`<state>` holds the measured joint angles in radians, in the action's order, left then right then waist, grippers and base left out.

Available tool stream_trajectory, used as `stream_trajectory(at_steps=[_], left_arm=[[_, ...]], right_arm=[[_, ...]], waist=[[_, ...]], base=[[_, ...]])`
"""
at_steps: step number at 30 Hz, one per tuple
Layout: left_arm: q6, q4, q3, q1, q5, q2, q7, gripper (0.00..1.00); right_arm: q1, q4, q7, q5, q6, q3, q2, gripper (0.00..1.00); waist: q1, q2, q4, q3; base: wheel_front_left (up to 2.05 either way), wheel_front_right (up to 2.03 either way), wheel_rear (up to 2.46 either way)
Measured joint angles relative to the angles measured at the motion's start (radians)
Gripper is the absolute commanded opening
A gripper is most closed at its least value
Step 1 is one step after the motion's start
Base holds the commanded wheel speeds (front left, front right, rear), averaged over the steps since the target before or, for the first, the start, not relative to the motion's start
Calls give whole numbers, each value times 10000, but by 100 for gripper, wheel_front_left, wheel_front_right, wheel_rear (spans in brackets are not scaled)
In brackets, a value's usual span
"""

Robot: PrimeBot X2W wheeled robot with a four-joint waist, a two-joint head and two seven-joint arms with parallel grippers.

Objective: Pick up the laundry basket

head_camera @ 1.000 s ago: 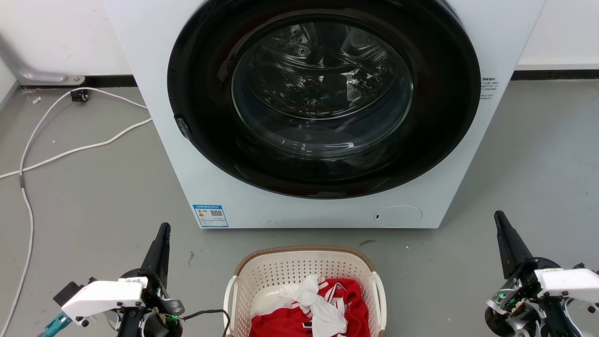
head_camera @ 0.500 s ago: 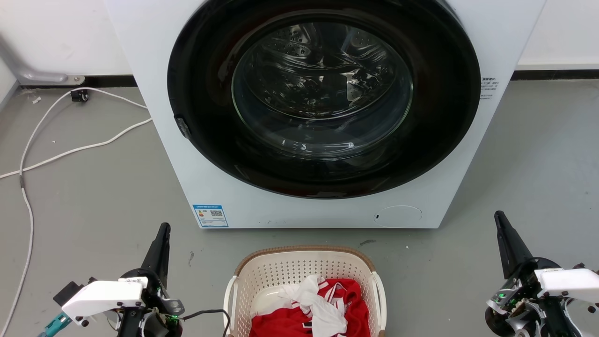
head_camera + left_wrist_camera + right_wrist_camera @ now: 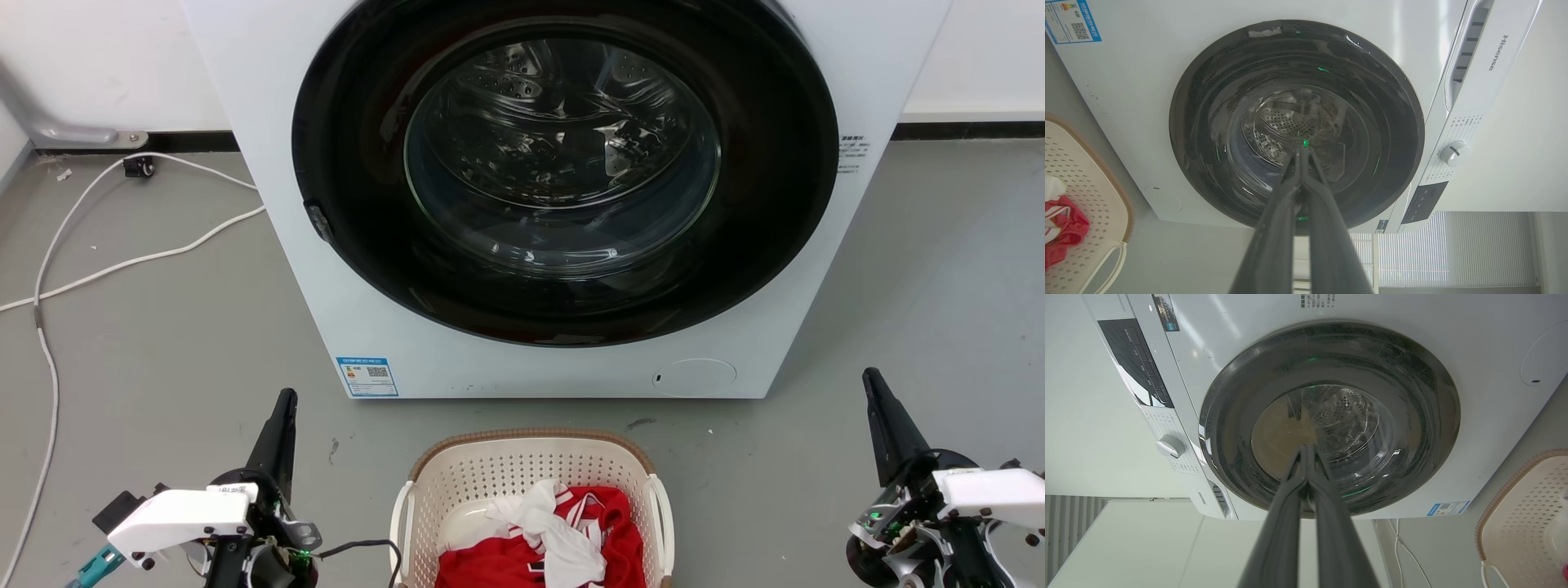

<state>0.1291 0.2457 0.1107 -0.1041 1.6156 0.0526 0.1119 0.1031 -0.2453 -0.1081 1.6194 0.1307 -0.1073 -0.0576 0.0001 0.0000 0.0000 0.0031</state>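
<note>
The laundry basket (image 3: pixel 522 467) stands on the grey floor (image 3: pixel 163 351), near the robot and in the middle of the head view, just in front of the white washing machine (image 3: pixel 326 294) but not touching it. Its brown rim is on the far side and one white handle is on each side. Inside it lie a red garment (image 3: pixel 608 531) and a white cloth (image 3: pixel 559 535) across it.

The left gripper (image 3: pixel 284 402) is to the left of the basket and apart from it, and it points to the far side, toward the machine. In the left wrist view its fingers (image 3: pixel 1274 228) are pressed together, the tips meet and hold nothing. The right gripper (image 3: pixel 872 382) is to the right of the basket, well apart from it, and also points far. In the right wrist view its fingers (image 3: pixel 1331 526) are pressed together too, with nothing between them.

The round dark door (image 3: pixel 359 245) of the machine is shut, and the metal drum shows through the glass. A white cable (image 3: pixel 122 263) lies on the floor at the far left, beside the machine. A small blue label (image 3: pixel 367 376) is on the low left corner of the machine front.
</note>
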Motion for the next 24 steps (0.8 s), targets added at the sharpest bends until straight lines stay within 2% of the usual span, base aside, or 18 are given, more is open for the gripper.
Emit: stream_trajectory(at_steps=[24], left_arm=[[2, 0, 13, -3, -8, -4, 12, 0]], right_arm=[[1, 0, -27, -13, 0, -21, 15, 0]], waist=[[0, 0, 0, 0]], base=[[0, 0, 0]])
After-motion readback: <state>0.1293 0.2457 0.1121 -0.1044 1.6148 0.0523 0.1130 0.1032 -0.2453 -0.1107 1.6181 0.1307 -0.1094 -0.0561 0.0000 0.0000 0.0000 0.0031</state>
